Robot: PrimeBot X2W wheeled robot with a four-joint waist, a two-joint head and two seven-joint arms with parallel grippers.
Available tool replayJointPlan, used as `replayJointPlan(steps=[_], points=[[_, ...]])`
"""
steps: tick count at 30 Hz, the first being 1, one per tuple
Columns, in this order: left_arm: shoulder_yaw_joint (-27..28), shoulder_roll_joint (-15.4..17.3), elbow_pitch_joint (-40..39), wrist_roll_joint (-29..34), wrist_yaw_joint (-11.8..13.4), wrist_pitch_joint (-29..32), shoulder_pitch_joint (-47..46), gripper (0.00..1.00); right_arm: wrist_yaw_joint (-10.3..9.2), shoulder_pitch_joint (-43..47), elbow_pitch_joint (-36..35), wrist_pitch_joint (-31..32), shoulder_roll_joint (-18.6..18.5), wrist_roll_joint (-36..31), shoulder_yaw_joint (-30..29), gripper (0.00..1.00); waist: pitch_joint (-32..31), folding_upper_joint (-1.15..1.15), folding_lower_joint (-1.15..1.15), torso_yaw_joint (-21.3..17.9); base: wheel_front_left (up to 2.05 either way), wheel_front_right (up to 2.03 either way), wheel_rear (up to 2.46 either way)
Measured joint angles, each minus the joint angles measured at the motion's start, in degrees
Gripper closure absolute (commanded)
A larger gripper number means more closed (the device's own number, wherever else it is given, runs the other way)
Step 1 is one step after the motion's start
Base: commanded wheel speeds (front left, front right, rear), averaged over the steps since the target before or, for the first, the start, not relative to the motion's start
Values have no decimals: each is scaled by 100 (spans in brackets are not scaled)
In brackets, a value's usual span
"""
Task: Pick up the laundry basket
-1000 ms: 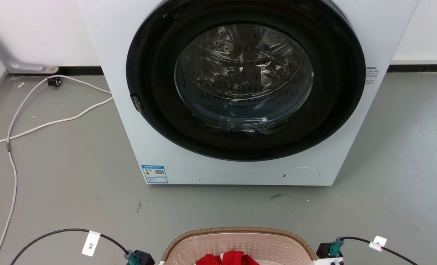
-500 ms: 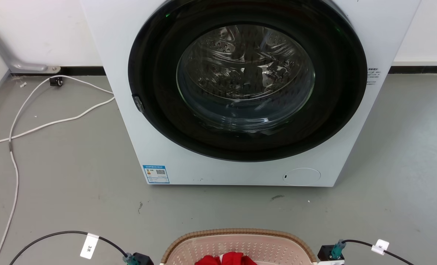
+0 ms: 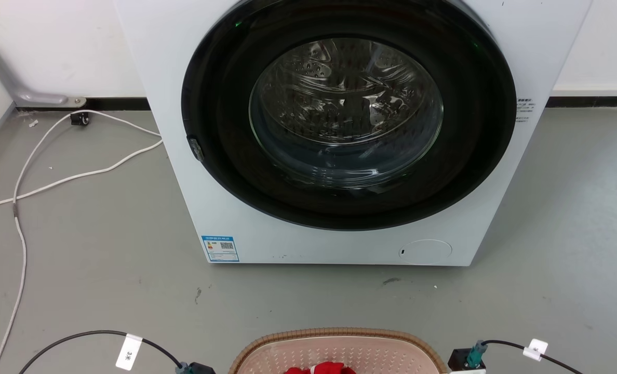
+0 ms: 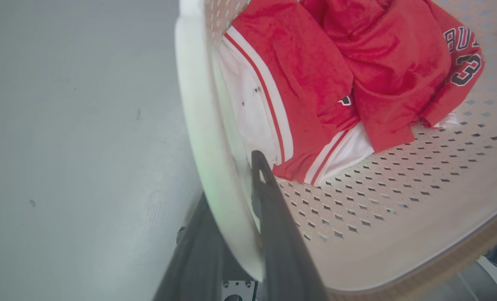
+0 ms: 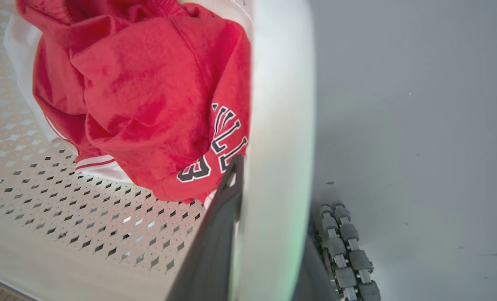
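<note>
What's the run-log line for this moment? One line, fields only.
left gripper: shut on laundry basket rim | right gripper: shut on opposite rim | load: red garment inside | front: washing machine | lift: cannot tell

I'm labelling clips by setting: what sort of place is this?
Likely a laundry area: a white front-loading washing machine, and a cream perforated plastic laundry basket holding red-and-white clothes.

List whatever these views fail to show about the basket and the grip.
- Head view: the laundry basket is cut off by the bottom edge beyond its far rim.
- Left wrist view: the basket's blurred rim hides the left gripper's outer fingertip, so clamping is unsure.
- Right wrist view: likewise for the right gripper.
- Right wrist view: the red jersey's lettering is partly folded under.
- Head view: the blue label's print is too small.
</note>
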Motion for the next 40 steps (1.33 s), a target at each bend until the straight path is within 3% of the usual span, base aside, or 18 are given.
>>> replayJointPlan(steps=[40], points=[[2,-22,34,0,15,23,8,100,-10,786,-1878,1031,-8,-608,-831,100,68,0,0,-8,0,0,0]])
